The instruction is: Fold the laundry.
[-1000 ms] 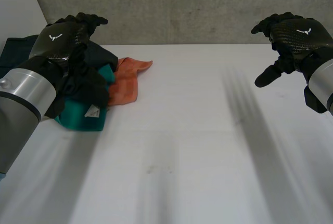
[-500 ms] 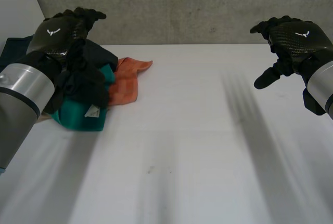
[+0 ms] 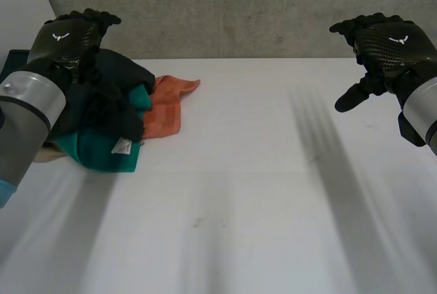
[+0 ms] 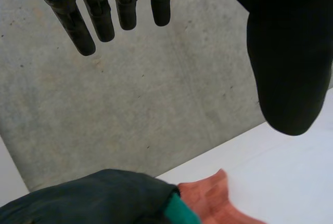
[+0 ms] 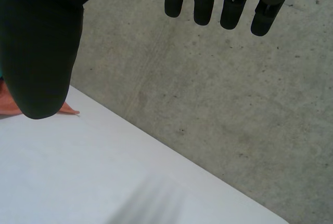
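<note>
A heap of laundry lies at the table's far left: a dark cloth (image 3: pixel 119 76) on top, a teal cloth (image 3: pixel 102 147) with a white tag below it, and an orange cloth (image 3: pixel 167 103) spread to the right. My left hand (image 3: pixel 68 38) hovers above the heap's left side with straight fingers (image 4: pixel 99 13) and holds nothing. The dark cloth (image 4: pixel 93 198) lies beneath it. My right hand (image 3: pixel 386 45) hangs in the air at the far right, fingers (image 5: pixel 223 0) straight, thumb apart, empty.
A grey concrete wall (image 3: pixel 239 7) runs along the table's (image 3: pixel 239 192) far edge. Another dark cloth (image 3: pixel 13 62) lies behind the heap at the left edge. A pale cloth edge (image 3: pixel 42 152) peeks out under the teal one.
My left arm has drawn back to the left and slightly up, uncovering more of the heap. My right hand has barely moved.
</note>
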You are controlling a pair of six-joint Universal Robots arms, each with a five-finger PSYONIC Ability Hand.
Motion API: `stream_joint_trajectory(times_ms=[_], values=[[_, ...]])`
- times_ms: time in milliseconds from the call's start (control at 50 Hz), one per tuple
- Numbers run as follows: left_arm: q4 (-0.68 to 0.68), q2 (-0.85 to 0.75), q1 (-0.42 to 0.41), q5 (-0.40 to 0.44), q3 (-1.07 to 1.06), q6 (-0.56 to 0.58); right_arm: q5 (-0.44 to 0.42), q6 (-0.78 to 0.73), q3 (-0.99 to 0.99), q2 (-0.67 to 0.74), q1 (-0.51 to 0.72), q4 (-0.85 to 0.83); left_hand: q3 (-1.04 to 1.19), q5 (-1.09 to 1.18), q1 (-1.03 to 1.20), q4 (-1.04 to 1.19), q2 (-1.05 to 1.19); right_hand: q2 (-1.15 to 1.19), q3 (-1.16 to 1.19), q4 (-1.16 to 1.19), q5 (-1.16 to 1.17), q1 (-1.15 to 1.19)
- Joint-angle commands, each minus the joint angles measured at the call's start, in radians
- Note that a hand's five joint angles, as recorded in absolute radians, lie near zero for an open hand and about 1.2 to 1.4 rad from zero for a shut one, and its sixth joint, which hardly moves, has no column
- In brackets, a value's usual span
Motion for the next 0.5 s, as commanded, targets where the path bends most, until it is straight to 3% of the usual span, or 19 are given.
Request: stream_joint_trajectory(times_ms=[20, 200, 280, 340, 360, 380, 500], values=[[0.016, -0.174, 0.107, -0.001, 0.11, 0.122, -0.014, -0.003, 0.001, 0.038, 0.002, 0.001, -0.039, -0.048, -0.035, -0.03, -0.036, -0.033, -0.034, -0.041, -0.049, -0.057], [0.019, -0.605, 0.234, 0.014, 0.453, 0.447, -0.011, -0.025, 0.004, 0.09, 0.003, 0.006, -0.039, -0.047, -0.034, -0.029, -0.035, -0.033, -0.034, -0.041, -0.049, -0.057], [0.021, -0.72, 0.273, 0.014, 0.555, 0.505, -0.006, -0.046, 0.004, 0.116, 0.003, 0.006, 0.028, 0.02, 0.033, 0.038, 0.032, -0.033, -0.034, -0.041, -0.049, -0.057], [0.03, -0.747, 0.276, 0.016, 0.575, 0.506, -0.006, -0.063, 0.003, 0.122, 0.003, 0.003, 0.423, 0.415, 0.428, 0.433, 0.426, -0.033, -0.034, -0.041, -0.049, -0.057], [0.047, -0.748, 0.273, 0.017, 0.575, 0.503, -0.005, -0.068, 0.003, 0.124, 0.003, 0.003, 0.995, 0.987, 1.0, 1.005, 0.998, -0.033, -0.034, -0.041, -0.049, -0.057], [0.058, -0.748, 0.27, 0.016, 0.574, 0.501, -0.005, -0.071, 0.003, 0.124, 0.003, 0.003, 1.181, 1.172, 1.185, 1.19, 1.184, -0.033, -0.034, -0.041, -0.049, -0.057], [0.134, -0.629, 0.213, 0.01, 0.503, 0.461, -0.003, -0.081, 0.001, 0.125, 0.0, 0.001, 1.182, 1.174, 1.187, 1.192, 1.185, -0.033, -0.034, -0.041, -0.049, -0.057]])
